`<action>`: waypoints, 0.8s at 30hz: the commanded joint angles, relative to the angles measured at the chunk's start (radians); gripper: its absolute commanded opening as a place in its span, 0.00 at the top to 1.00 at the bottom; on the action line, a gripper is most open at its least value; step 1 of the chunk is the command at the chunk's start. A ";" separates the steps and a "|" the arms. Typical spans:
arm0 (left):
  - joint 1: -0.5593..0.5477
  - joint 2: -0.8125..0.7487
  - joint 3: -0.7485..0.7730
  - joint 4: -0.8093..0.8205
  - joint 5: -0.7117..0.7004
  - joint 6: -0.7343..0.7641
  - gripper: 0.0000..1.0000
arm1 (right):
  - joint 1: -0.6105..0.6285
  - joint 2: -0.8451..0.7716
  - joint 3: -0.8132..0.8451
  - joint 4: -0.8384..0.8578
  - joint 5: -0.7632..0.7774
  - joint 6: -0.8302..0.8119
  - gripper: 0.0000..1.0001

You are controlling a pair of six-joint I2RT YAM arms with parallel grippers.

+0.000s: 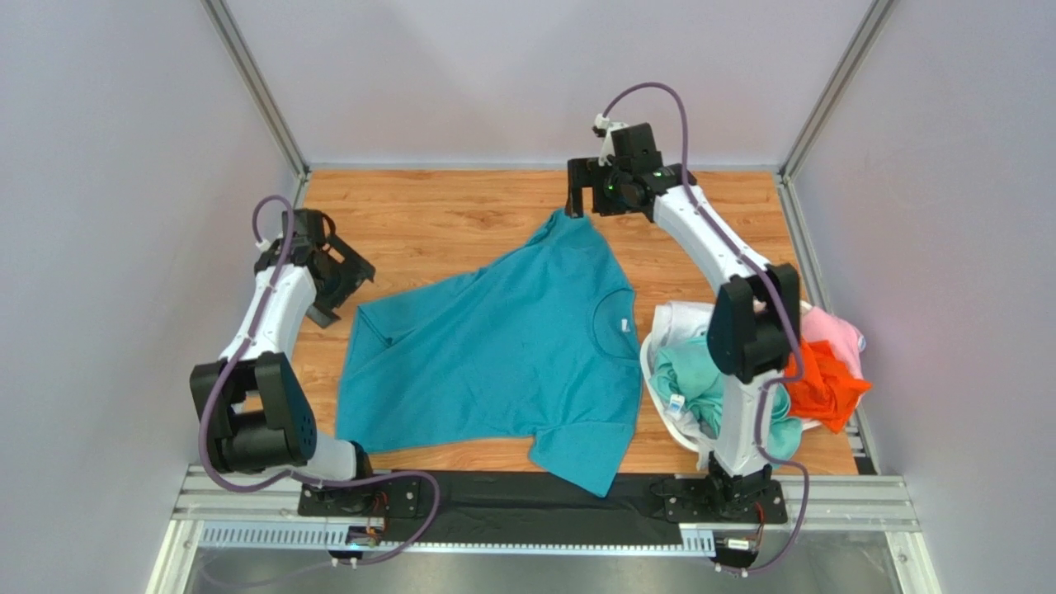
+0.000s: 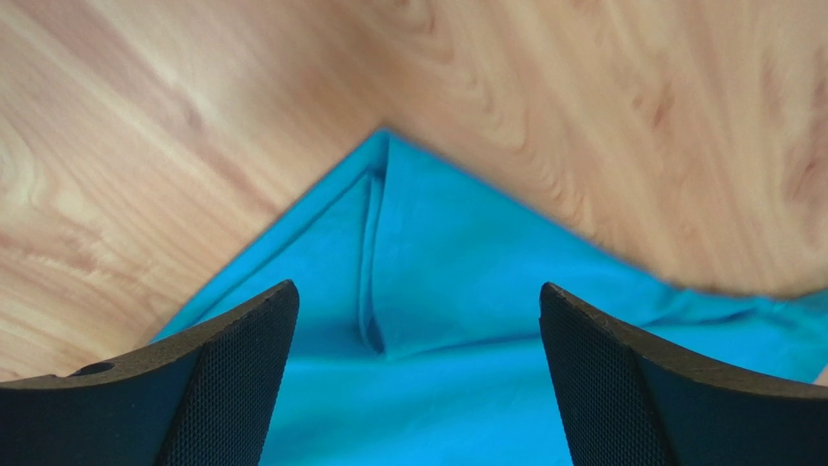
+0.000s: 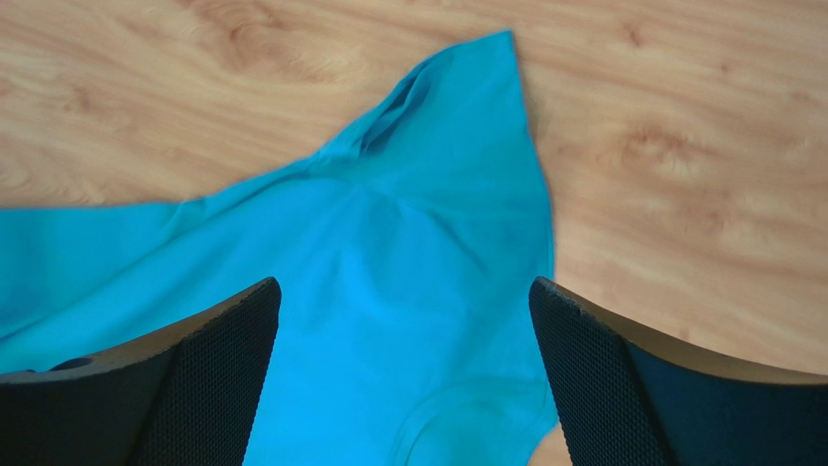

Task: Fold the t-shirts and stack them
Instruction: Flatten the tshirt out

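A deep teal-blue t-shirt [image 1: 496, 359] lies spread on the wooden table, collar toward the right. My left gripper [image 1: 345, 282] hovers open just above the shirt's left corner [image 2: 384, 146], with only cloth showing between its fingers [image 2: 233, 369]. My right gripper [image 1: 583, 198] stands open over the far sleeve tip [image 3: 486, 58], and nothing is held between its fingers [image 3: 603, 369]. The collar [image 3: 466, 417] shows under it. Mint green [image 1: 694, 378], orange [image 1: 824, 384] and pink [image 1: 833, 328] t-shirts are heaped at the right.
A white laundry basket [image 1: 657, 340] sits by the right arm's base and holds the heaped shirts. Grey walls with metal posts close in the table at the back and sides. The arms' base rail [image 1: 521, 501] runs along the near edge.
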 commanded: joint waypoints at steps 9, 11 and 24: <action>-0.072 -0.196 -0.297 0.102 0.231 0.061 0.18 | 0.267 -0.460 -0.710 0.227 0.008 0.157 0.00; -0.072 -0.172 -0.289 0.102 0.208 0.062 0.25 | 0.291 -0.460 -0.754 0.227 0.026 0.170 0.00; -0.072 0.038 -0.209 0.156 0.181 0.067 0.51 | 0.315 -0.449 -0.937 0.232 0.046 0.204 0.00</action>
